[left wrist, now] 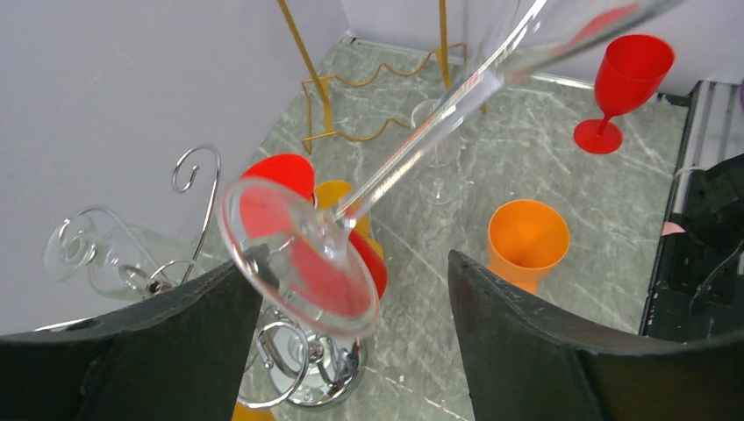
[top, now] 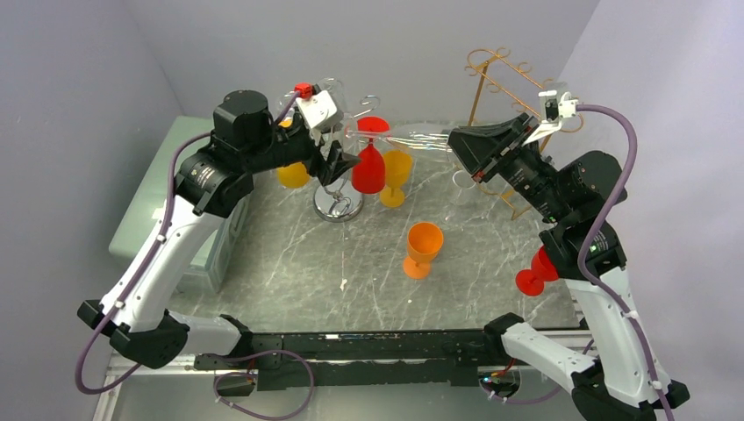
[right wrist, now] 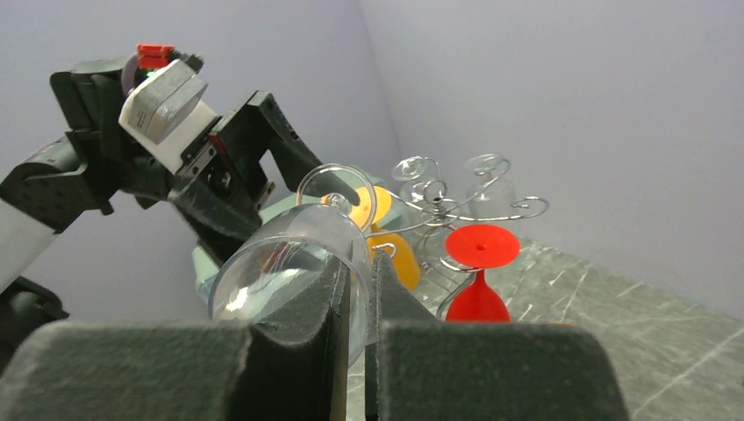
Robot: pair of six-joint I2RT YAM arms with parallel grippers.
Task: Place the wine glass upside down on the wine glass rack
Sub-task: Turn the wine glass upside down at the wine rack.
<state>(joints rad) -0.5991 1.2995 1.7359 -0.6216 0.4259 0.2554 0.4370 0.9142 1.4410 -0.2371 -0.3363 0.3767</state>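
Left pincer point(top: 340, 164): hangs above the chrome rack point(top: 338, 208), just left of its top hooks. Its jaws stand wide apart and grip nothing.

Wine glass point(left wrist: 298, 254): clear, held off the counter point(top: 289, 263) and lying roughly level. Its foot points at the rack and its bowl points away to the right. In the left wrist view the foot disc sits in the gap between the two left fingers point(left wrist: 544, 342), touching neither. The stem runs up and away from them. The foot is level with the rack's upper hooks, beside them. Cannot tell whether it touches the wire.

On the rack: a red glass point(top: 369, 167) hangs upside down with its foot on top. A yellow glass point(top: 397, 175) stands just right of the rack. Another yellow one point(top: 294, 174) hangs upside down on the rack's left side, partly behind the left arm.

Orange cup point(top: 423, 248): upright on the counter, right of the rack and nearer the arm bases.

Right pincer point(right wrist: 358, 263): well right of the rack, clamped on the rim of the wine glass bowl, with the glass wall pinched between the two pads.

Gold wire stand point(top: 500, 88): far right of the rack, behind the right arm.

Red goblet point(top: 535, 272): at the right counter edge, partly hidden by the right arm.
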